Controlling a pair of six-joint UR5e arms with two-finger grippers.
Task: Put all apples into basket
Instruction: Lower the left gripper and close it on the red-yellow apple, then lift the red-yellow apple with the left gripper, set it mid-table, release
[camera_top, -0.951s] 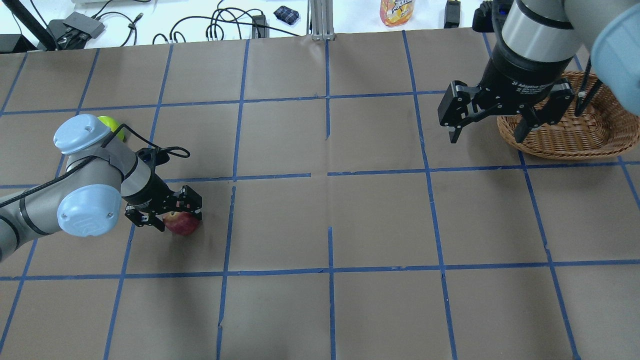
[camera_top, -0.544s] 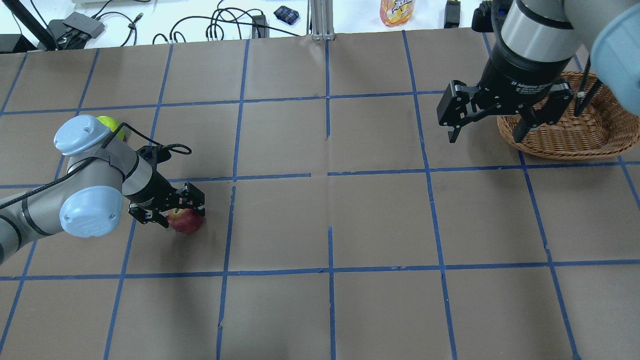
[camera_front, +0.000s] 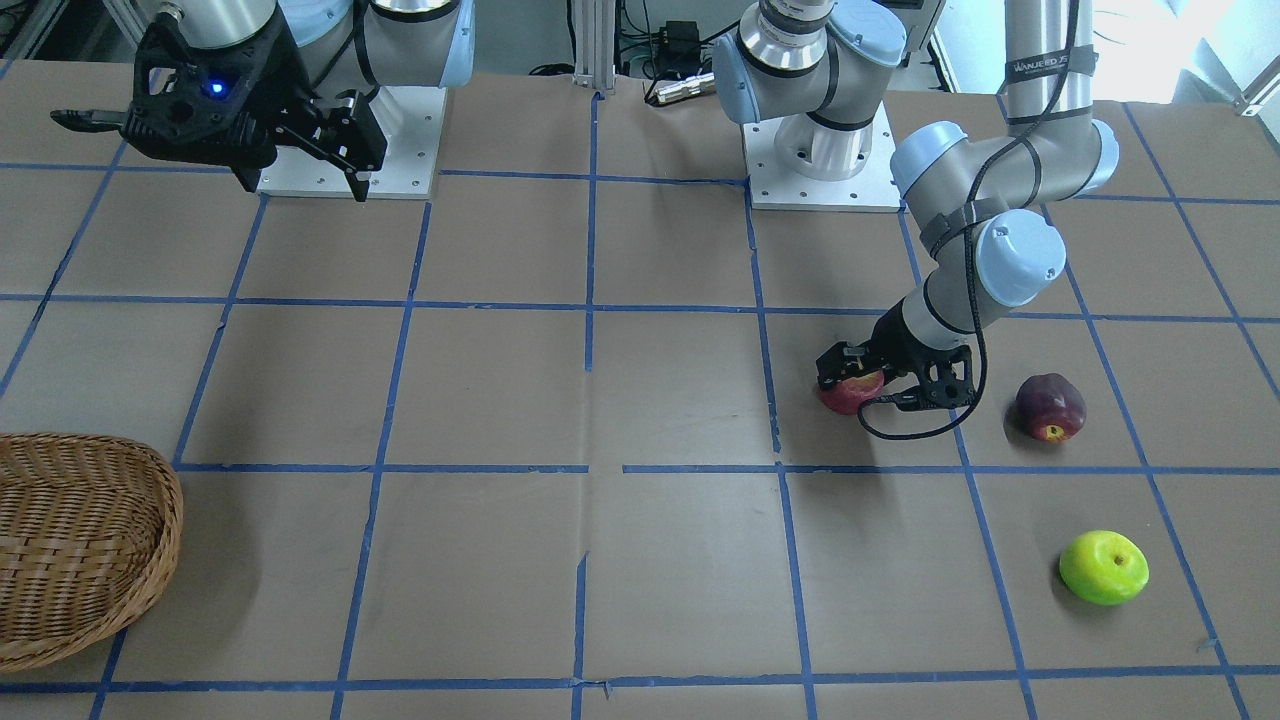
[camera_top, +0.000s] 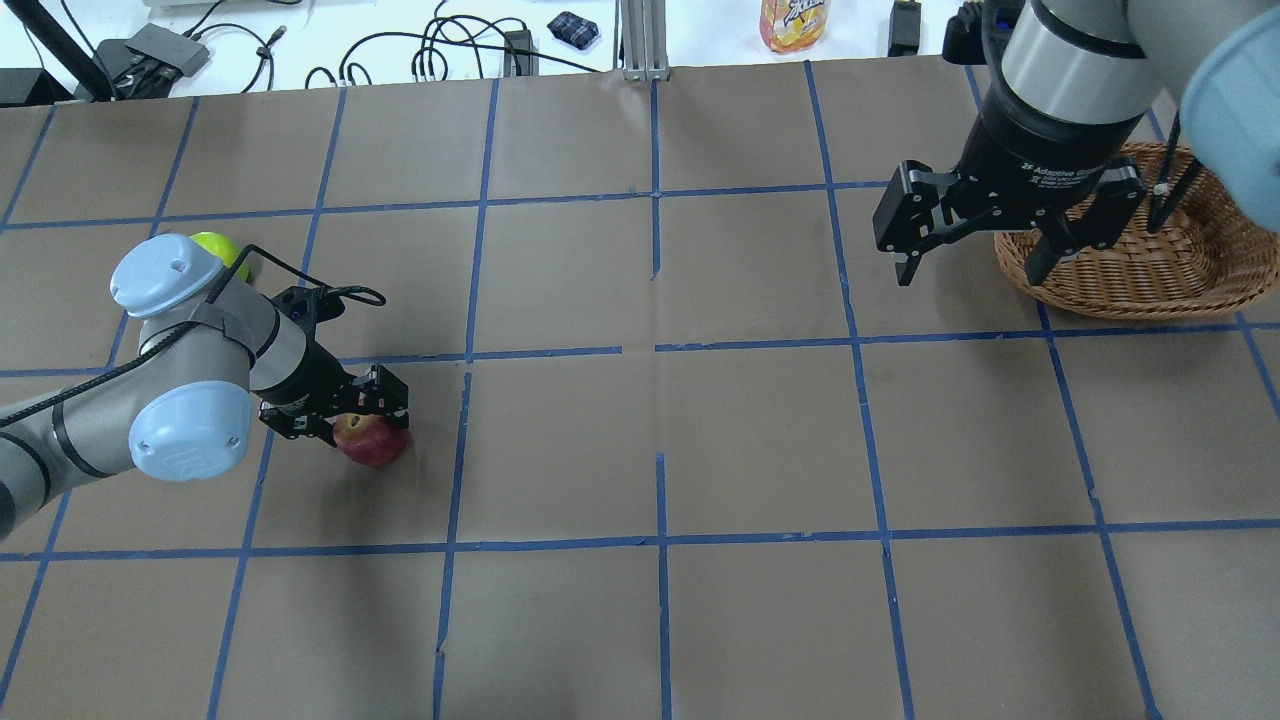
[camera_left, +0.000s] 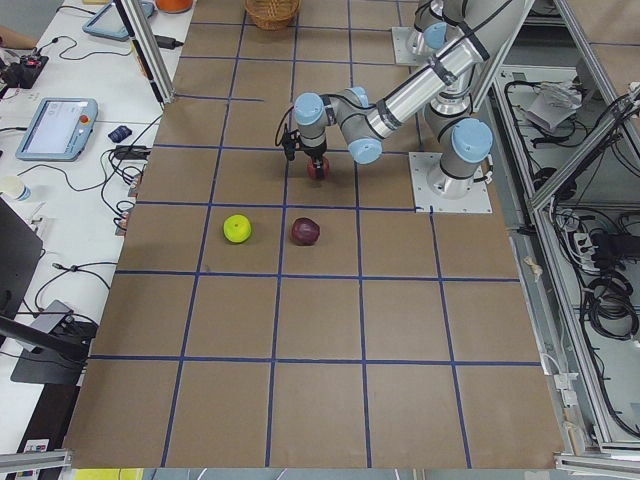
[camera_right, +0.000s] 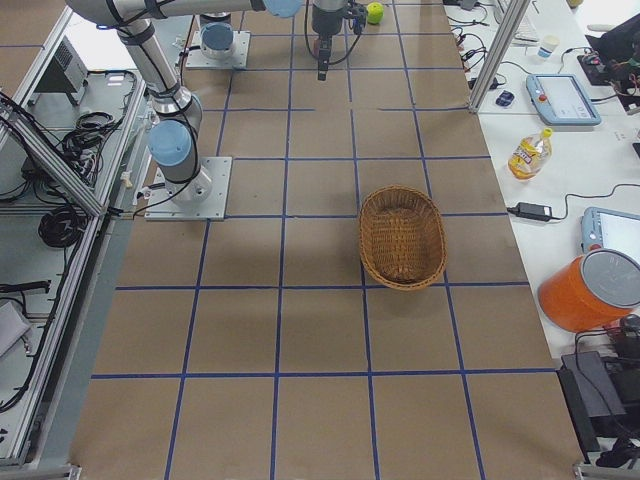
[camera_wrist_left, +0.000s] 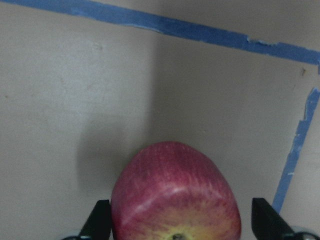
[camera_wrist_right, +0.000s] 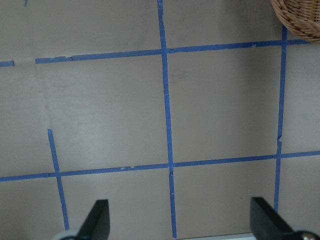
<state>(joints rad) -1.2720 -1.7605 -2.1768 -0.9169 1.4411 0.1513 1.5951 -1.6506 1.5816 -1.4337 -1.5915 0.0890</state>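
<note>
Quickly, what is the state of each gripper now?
Left gripper: open, straddling the red apple, not clamped.
Right gripper: open, empty.

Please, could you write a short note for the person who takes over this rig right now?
Left claw: open, astride the red apple on the table, not gripping it yet.
Right claw: open, empty, raised above the table near the basket.
Maroon apple and green apple: on the table, on the robot's left side.
Done: nothing, the basket is empty.
Left: all three apples.
</note>
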